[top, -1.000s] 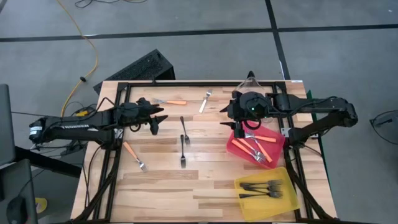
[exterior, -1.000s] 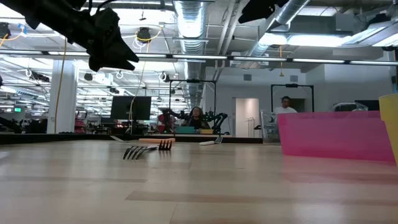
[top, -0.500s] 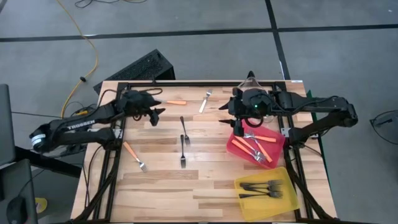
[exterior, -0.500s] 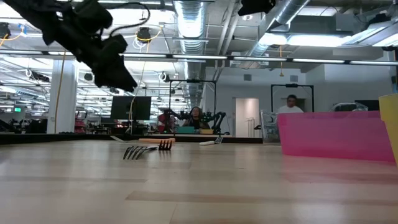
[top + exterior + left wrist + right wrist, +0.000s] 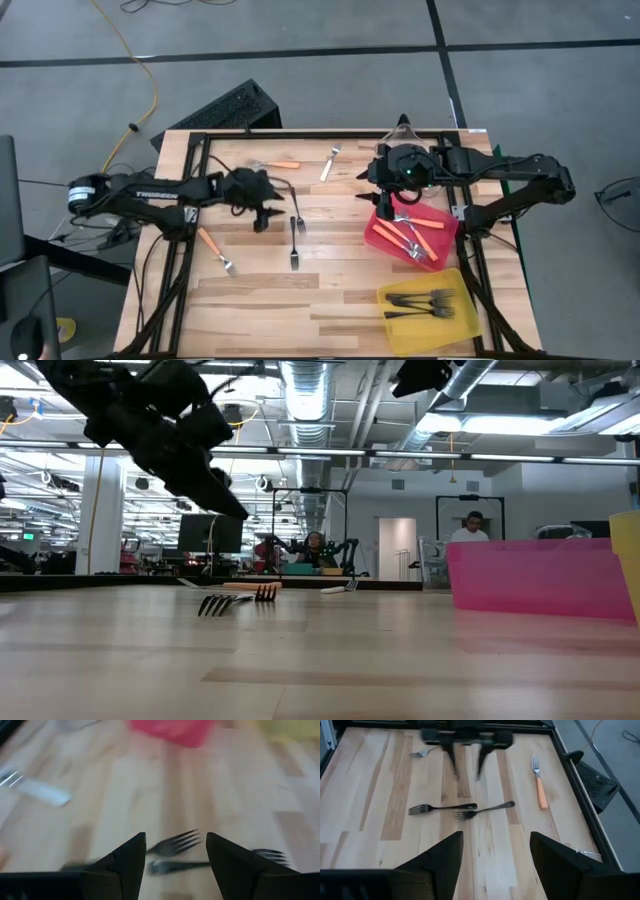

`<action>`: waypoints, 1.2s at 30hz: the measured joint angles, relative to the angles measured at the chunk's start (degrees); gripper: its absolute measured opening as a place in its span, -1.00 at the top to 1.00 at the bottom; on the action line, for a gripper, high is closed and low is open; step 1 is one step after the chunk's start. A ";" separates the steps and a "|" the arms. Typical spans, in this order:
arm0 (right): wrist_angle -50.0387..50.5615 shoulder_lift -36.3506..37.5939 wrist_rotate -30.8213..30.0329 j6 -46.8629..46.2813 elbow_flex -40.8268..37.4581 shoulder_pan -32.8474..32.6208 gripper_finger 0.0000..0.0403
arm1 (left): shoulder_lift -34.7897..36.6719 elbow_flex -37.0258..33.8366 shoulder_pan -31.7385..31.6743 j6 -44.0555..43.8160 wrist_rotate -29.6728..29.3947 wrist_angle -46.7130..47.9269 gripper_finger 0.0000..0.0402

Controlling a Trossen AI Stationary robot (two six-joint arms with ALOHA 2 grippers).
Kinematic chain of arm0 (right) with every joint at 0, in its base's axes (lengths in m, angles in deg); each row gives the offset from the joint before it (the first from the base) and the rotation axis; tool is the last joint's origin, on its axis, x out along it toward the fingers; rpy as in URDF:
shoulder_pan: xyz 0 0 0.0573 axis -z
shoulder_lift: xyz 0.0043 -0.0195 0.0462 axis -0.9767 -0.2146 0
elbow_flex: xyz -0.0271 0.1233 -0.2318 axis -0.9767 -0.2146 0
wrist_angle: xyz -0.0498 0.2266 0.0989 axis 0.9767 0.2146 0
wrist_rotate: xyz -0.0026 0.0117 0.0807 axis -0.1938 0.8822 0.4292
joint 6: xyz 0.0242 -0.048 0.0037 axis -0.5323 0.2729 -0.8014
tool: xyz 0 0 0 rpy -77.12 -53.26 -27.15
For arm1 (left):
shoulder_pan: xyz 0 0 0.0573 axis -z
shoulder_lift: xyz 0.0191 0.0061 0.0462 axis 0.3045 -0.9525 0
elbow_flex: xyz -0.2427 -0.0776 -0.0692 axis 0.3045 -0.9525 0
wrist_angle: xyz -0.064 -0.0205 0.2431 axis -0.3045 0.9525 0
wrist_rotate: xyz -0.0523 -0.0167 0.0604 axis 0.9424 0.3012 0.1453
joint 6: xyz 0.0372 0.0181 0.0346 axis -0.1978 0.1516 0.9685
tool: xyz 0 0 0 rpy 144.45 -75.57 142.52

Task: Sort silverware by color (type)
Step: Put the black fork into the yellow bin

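Hovering left arm: the left gripper (image 5: 262, 213) hangs left of centre in the high view, its fingers (image 5: 131, 857) spread wide and holding nothing — two black forks (image 5: 172, 845) lie on the worktop (image 5: 330, 285) just past the tips.
Lower left: an orange-handled fork (image 5: 213, 248) lies loose on the boards.
Upper left: a second orange-handled fork (image 5: 276, 164) lies by the far edge.
Centre: the two black forks show end to end, one above the other.
Upper centre: a pale silver fork (image 5: 329, 162) lies alone.
Right of centre: the right gripper (image 5: 368, 190) hangs beside the red bin (image 5: 385, 238), fingers (image 5: 440, 857) parted wide — empty.
Red bin: orange-handled forks (image 5: 420, 236) lie inside.
Lower right: a yellow bin (image 5: 462, 317) holds more black forks (image 5: 420, 300).
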State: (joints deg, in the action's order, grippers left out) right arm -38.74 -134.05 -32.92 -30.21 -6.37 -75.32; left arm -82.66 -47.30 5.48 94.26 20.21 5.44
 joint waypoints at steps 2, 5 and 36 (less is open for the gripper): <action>0.06 0.00 -0.04 -0.77 0.00 0.00 -0.27 | -1.66 0.02 3.65 2.58 0.28 -2.52 0.04; 0.09 0.00 -0.07 -1.28 0.00 0.00 -0.27 | -3.97 0.00 8.22 7.81 0.06 -4.13 0.04; 3.70 -0.81 -0.24 -2.79 -0.08 0.00 -0.27 | -29.17 15.34 15.79 25.12 7.07 2.17 0.04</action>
State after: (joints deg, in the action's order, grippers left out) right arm -35.04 -134.85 -33.17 -33.00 -6.44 -75.32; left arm -111.83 -31.95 21.27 119.37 27.28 7.61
